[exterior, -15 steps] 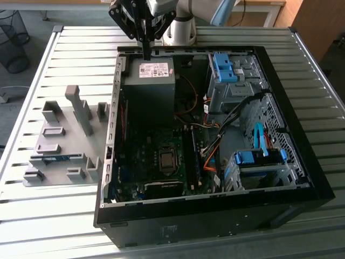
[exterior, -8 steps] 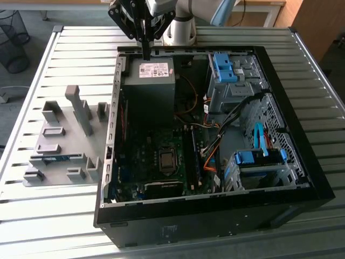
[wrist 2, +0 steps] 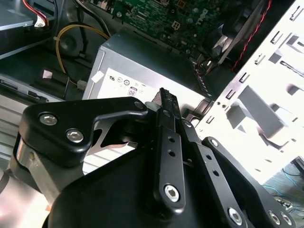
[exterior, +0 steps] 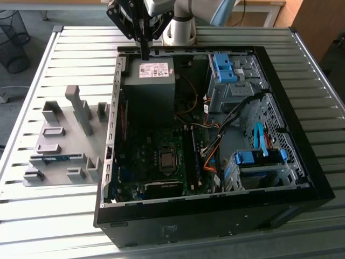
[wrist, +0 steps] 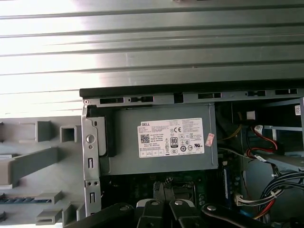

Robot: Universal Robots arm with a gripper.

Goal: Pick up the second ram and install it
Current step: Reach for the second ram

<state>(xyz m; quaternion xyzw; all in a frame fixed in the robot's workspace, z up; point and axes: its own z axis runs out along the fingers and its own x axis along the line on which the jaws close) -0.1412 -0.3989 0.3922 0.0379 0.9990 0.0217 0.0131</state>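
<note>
Slatted metal table (exterior: 70, 54): one.
Open computer case (exterior: 215, 218): one, lying on its side on the table, motherboard exposed.
Grey fixture plate (exterior: 64, 132): one, beside the case on the exterior view's left, carrying several upright blocks.
Power supply (exterior: 148, 89): one, grey, labelled, in the case corner.
Blue drive brackets (exterior: 223, 67): two.
Gripper (exterior: 145, 55): one, black, over the power supply's rear edge; fingers (wrist 2: 164, 102) pressed together, holding nothing.
Second ram (exterior: 54, 158): one blue-green stick, lying in the fixture, well apart from the gripper.
</note>
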